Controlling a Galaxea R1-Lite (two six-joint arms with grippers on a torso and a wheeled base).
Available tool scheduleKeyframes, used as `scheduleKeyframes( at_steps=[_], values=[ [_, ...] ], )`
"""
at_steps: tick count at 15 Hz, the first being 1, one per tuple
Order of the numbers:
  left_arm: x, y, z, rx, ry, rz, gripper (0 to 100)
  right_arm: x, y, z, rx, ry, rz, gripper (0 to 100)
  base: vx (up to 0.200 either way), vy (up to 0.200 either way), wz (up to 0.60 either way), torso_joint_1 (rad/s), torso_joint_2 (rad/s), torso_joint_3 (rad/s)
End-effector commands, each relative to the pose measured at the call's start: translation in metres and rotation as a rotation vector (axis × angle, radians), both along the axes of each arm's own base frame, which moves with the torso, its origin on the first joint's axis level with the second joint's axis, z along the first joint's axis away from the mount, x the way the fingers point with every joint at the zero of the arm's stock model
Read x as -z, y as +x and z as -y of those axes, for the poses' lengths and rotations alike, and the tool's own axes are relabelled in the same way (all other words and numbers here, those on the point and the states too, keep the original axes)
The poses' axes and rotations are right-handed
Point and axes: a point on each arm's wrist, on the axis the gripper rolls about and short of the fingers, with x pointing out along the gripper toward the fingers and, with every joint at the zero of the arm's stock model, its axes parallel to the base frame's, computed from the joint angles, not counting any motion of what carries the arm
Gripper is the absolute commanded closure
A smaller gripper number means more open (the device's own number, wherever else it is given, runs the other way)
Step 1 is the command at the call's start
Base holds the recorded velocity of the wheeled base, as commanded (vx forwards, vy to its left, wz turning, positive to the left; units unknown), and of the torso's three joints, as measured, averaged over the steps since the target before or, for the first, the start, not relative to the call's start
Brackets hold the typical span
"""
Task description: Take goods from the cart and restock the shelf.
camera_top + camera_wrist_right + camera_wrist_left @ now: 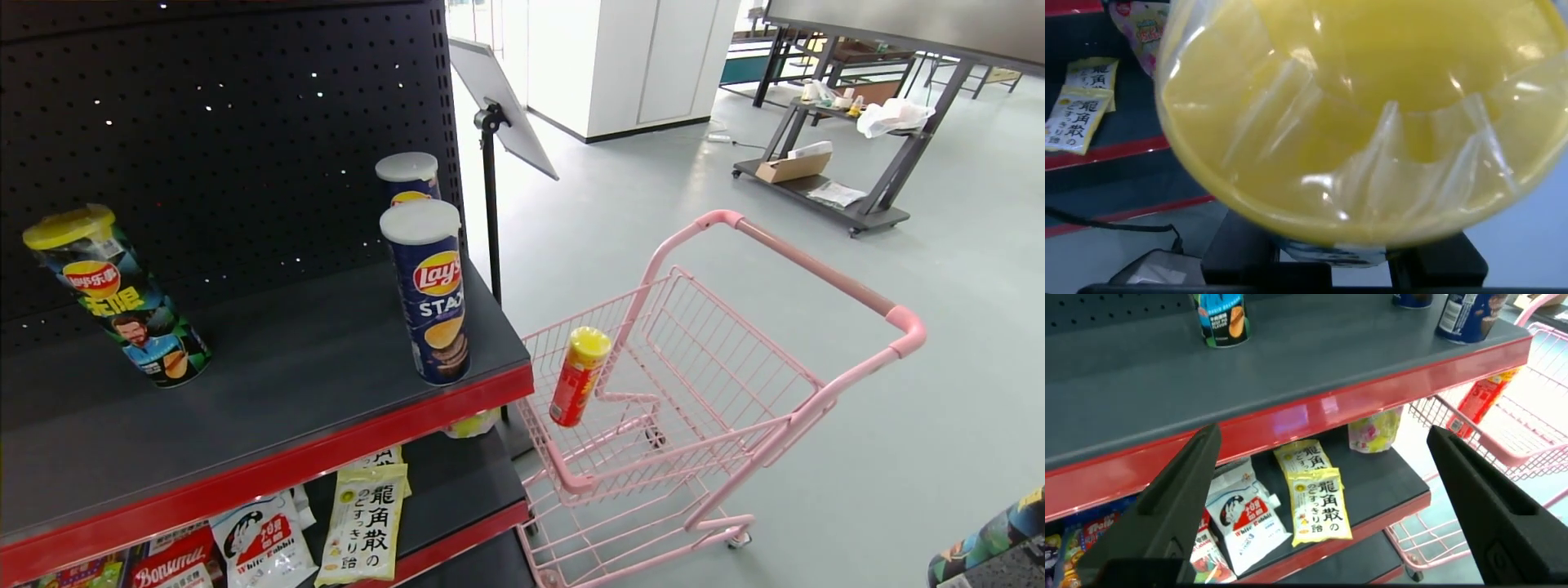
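Shelf [269, 384] faces your left gripper [1323, 433], jaws spread wide. Three cans stand on its top board: two blue cans [429, 294] [406, 175] and one green-patterned can [122, 298]. Pink cart [816, 269], left of your right gripper [1335, 260], holds one red can [578, 377]. That gripper pinches one yellow-lidded, colourfully patterned chip can [1355, 106].

I see pale grey floor [898, 490], brightly lit, a white cabinet block [629, 65] at the back, a tilted board [510, 98] on a black stand left of it, a black wheeled rack [857, 214] right of it
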Motion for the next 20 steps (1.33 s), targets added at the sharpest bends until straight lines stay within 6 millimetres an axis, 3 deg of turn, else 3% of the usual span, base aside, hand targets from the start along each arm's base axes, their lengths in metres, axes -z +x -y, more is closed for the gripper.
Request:
scheduleKeyframes(
  at_steps=[1, 5, 9, 20],
  values=[
    [0.0, 0.0, 0.0, 0.0, 0.0, -0.002, 0, -0.005, 0.006, -0.001, -0.013, 0.002, -0.02, 100, 0.0, 0.0, 0.0, 0.168, -0.35, -0.198],
    [0.0, 0.0, 0.0, 0.001, 0.0, -0.002, 0, -0.031, 0.029, -0.006, -0.142, 0.04, -0.041, 100, 0.0, 0.0, 0.0, 0.162, -0.35, -0.195],
    [0.0, 0.0, 0.0, 0.001, 0.0, -0.002, 0, -0.048, 0.056, -0.008, -0.161, 0.017, -0.074, 100, 0.0, 0.0, 0.0, 0.109, -0.25, -0.132],
    [0.0, 0.0, 0.0, 0.001, 0.0, -0.002, 0, -0.035, 0.057, -0.01, -0.21, 0.02, -0.127, 100, 0.0, 0.0, 0.49, 0.004, 0.0, 0.001]
  ],
)
